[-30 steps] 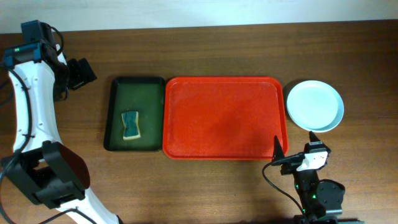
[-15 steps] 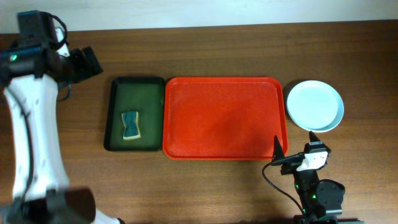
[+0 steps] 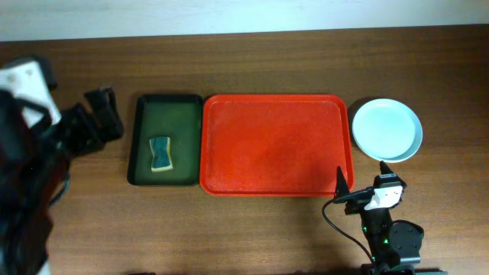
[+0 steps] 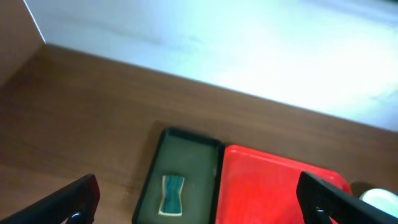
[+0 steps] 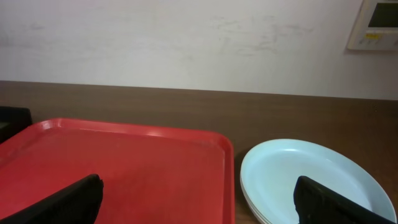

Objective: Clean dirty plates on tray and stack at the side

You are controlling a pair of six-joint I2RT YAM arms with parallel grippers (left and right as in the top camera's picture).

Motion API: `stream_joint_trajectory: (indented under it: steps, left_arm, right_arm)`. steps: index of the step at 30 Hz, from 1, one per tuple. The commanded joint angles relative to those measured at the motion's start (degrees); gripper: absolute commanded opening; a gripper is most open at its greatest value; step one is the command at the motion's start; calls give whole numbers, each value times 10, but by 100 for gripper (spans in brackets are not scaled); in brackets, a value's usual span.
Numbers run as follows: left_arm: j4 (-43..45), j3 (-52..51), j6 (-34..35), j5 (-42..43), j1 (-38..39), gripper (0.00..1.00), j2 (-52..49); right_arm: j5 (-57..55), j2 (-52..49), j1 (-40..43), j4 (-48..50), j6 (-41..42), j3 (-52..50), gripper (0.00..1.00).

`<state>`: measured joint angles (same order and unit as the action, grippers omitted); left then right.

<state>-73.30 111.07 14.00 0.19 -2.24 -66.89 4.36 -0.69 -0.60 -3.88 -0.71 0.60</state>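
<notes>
The plates are stacked just right of the tray, clear of its rim. They are judged light, stiff and slippery, best pinched at the rim. The fingers of the left gripper and right gripper are spread, with nothing held.

The tray lies mid-table. At its nine o'clock, rim against rim, lies a narrower tray with a sponge in it. At its three o'clock the plates sit stacked on the table. My right gripper is at its five o'clock and my left gripper at nine, beyond the narrower tray.
</notes>
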Motion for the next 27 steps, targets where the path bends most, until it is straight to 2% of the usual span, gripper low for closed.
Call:
stream_joint_trajectory:
  steps: [1, 11, 15, 20, 22, 27]
  left_arm:
    - [-7, 4, 5, -2, 2, 99, 57]
    - [-234, 3, 5, -2, 2, 99, 183]
    - [-234, -38, 5, -2, 2, 99, 224]
    - [-222, -191, 5, -2, 2, 99, 315]
    - [-198, -251, 5, -2, 2, 99, 348]
    - [-69, -425, 5, -1, 2, 99, 445]
  right_arm:
    - [-1, 4, 2, -3, -4, -3, 98]
    - [-1, 4, 2, -3, -4, -3, 98]
    - [-1, 4, 2, -3, -4, -3, 98]
    - [-1, 4, 2, -3, -4, -3, 98]
    - [-1, 4, 2, -3, -4, -3, 98]
    - [-1, 4, 2, -3, -4, -3, 99]
